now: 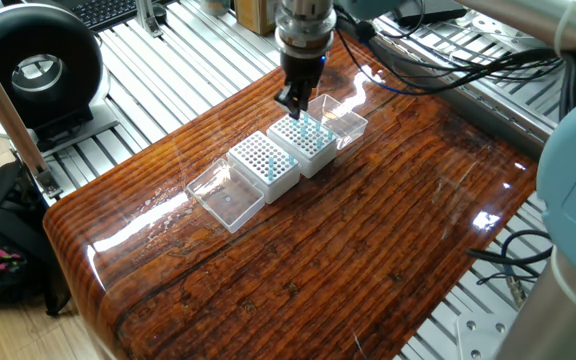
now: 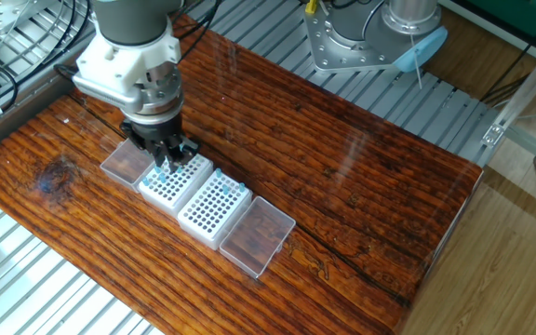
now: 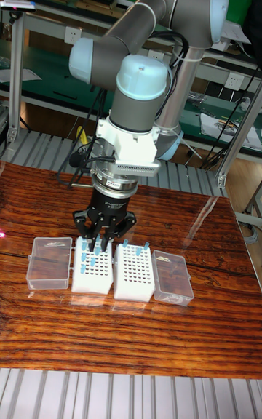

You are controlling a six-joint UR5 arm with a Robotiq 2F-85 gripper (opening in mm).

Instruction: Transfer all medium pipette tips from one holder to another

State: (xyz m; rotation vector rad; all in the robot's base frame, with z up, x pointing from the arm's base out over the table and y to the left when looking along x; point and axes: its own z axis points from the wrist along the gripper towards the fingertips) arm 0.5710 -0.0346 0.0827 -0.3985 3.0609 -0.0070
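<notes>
1. Tall fixed view is showing, left to right, a clear lid (image 3: 48, 262) lying flat, two white holders touching side by side, and a second clear lid (image 3: 172, 276), both lids likely folded away to free the grids.
2. Gripper (image 3: 97, 243) is hovering over the left holder (image 3: 92, 270), probably lining up on one of the medium pipette tips (image 3: 88, 252) standing there; its jaws are partly spread, not pinching a tip.
3. Right of that holder, the right holder (image 3: 134, 273) is carrying only a few tips along its far edge.
4. One fixed view is revealing blue tips crowding the holder beneath the gripper, and the tall view is showing them too.
</notes>
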